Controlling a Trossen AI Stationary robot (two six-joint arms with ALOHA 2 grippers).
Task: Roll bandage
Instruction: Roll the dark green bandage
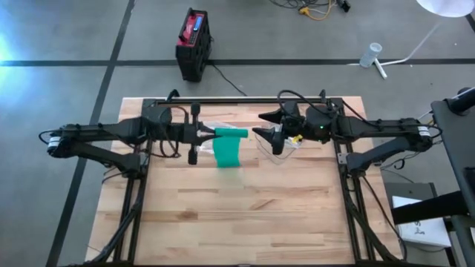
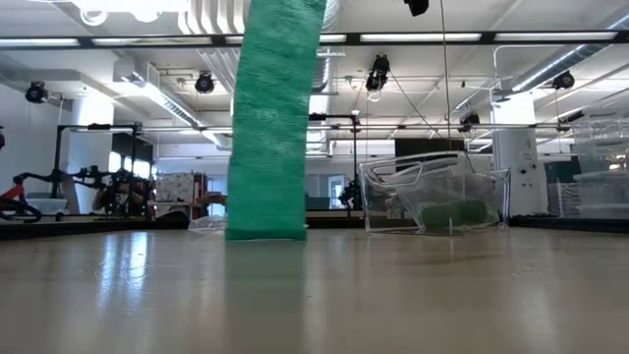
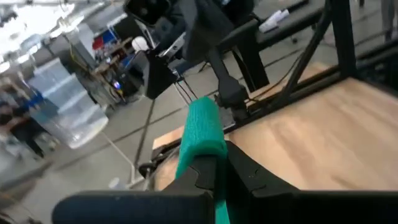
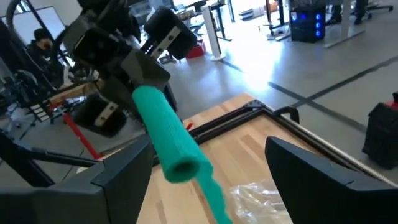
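Observation:
A green bandage (image 1: 228, 152) is partly rolled. Its rolled part (image 4: 165, 140) is a tube that sticks out level over the middle of the table's far half. Its loose strip (image 2: 273, 118) hangs down from the tube, and the strip's lower end (image 2: 265, 232) rests on the wood. My left gripper (image 1: 211, 133) comes in from the table's left and is shut on the tube. Just to the tube's right, my right gripper (image 1: 261, 124) faces it, open, with nothing between its fingers (image 4: 121, 177). My left gripper pinches the left end of the rolled tube (image 3: 200, 149) between its two fingers (image 3: 249, 177). The fingers come level from the table's left and lie along the tube, which juts out past their tips. The tube is lifted clear, and the strip hangs straight below it to the table.
A clear plastic box (image 2: 432, 202) with a green roll (image 2: 454, 212) inside stands on the table under my right gripper. Crumpled clear wrap (image 4: 261, 196) lies below the tube. A black and red box (image 1: 193, 41) sits on the floor beyond the far edge. Bare wood (image 1: 245, 215) fills the near half.

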